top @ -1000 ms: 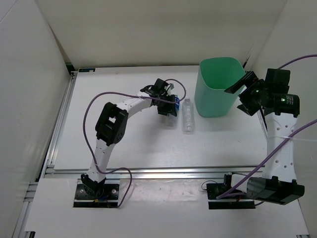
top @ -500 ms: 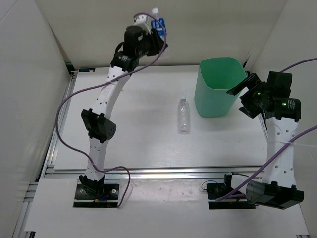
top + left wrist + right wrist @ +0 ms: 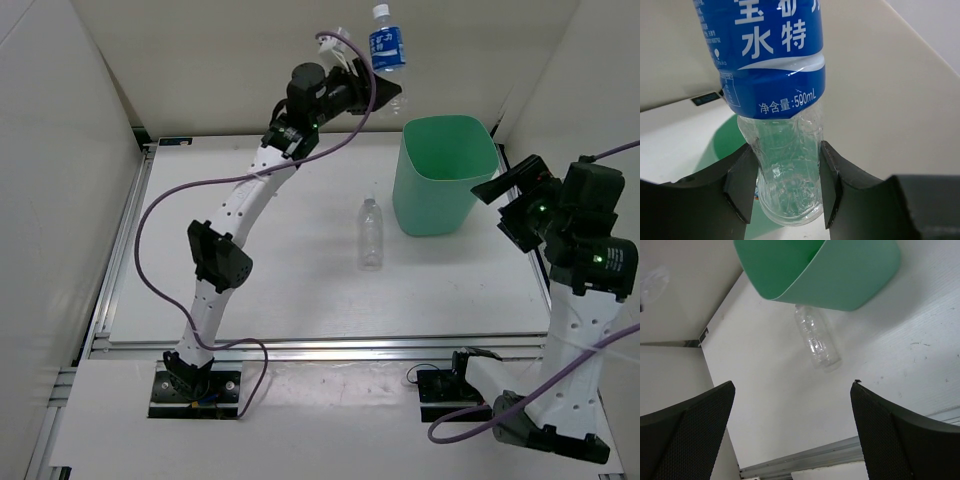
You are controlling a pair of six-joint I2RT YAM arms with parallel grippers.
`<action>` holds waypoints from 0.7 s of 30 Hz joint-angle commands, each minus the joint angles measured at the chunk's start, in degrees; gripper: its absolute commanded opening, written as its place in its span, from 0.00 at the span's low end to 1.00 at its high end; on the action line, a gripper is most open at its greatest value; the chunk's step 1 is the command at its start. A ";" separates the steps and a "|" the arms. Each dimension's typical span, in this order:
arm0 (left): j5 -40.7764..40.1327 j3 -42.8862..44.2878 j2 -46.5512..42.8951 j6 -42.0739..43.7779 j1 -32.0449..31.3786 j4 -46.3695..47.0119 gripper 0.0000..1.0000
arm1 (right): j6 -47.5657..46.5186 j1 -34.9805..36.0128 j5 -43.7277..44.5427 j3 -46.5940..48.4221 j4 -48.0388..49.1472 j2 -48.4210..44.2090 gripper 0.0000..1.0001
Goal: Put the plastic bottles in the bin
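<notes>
Blue-labelled bottle [image 3: 388, 45]: held well above the table [image 3: 250, 290] at the far side, white cap uppermost, just left of and beyond the bin [image 3: 430, 195] in the top view. It is not inside the bin. Left gripper [image 3: 385, 93]: pinched on this bottle's clear lower body below the label, 1 finger [image 3: 742, 185] on each side. The bin's green shows beneath the bottle in the left wrist view. Plain clear bottle [image 3: 371, 232]: lying on its side on the table, just left of the bin's base, apart from both grippers. The bin stands upright at the far right of the table. Right gripper [image 3: 508, 205]: fingers spread wide, holding nothing, hanging just right of the bin. 2 bottles in view.
</notes>
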 commanded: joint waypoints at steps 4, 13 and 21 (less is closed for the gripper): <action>0.50 -0.95 0.38 -4.47 -3.48 10.91 0.36 | -2.76 -0.21 -0.36 8.61 -6.40 -1.79 1.00; -3.19 -0.69 5.75 -5.44 -8.93 14.52 0.38 | -7.32 -0.21 0.78 18.64 -15.20 -2.93 1.00; -3.28 -1.30 8.39 -3.78 -10.51 13.38 0.94 | -8.64 -0.21 3.07 20.32 -16.26 -3.02 1.00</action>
